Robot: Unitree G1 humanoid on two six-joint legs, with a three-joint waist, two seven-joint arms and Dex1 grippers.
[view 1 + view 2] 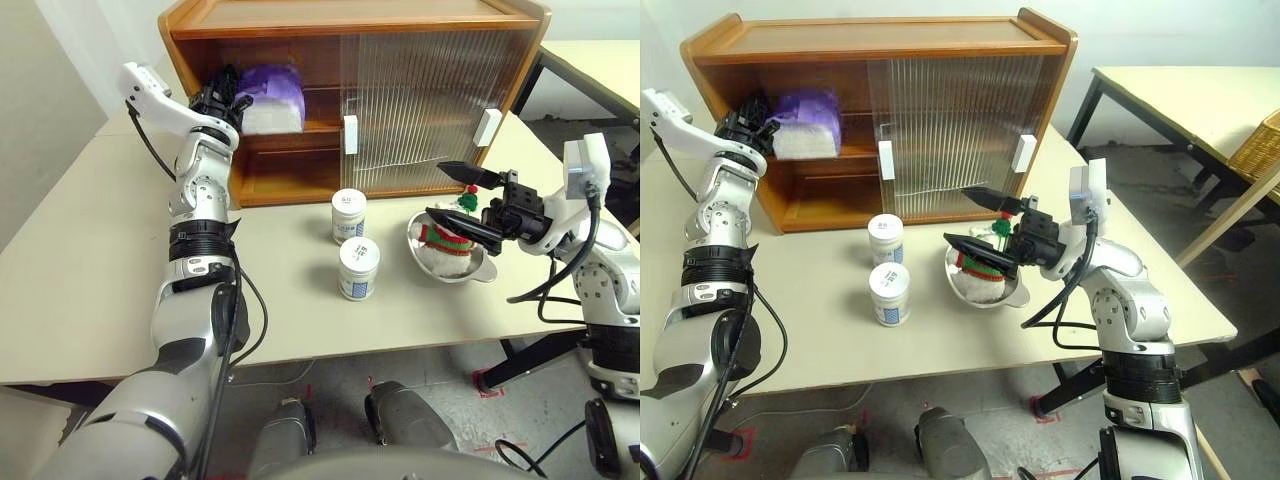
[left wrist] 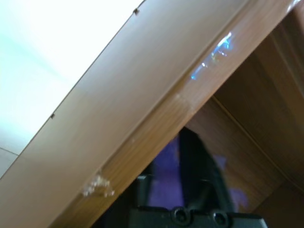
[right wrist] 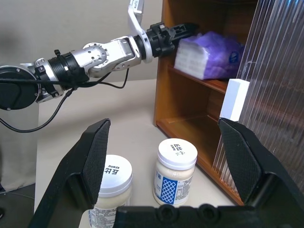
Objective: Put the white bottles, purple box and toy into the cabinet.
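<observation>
Right wrist view: your right gripper (image 3: 168, 166) had its fingers wide open | toy (image 1: 447, 235) and the steel bowl (image 1: 478, 271) were out of this view | left gripper (image 1: 222, 100) against purple box (image 1: 271, 97) on cabinet (image 1: 350, 30) shelf, finger state not discernible | white bottles (image 1: 354, 244) stood on the counter (image 1: 90, 280) between both arms.

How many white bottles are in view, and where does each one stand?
2. The nearer white bottle and the farther white bottle stand on the table, before the cabinet. Ribbed doors could hide others.
</observation>
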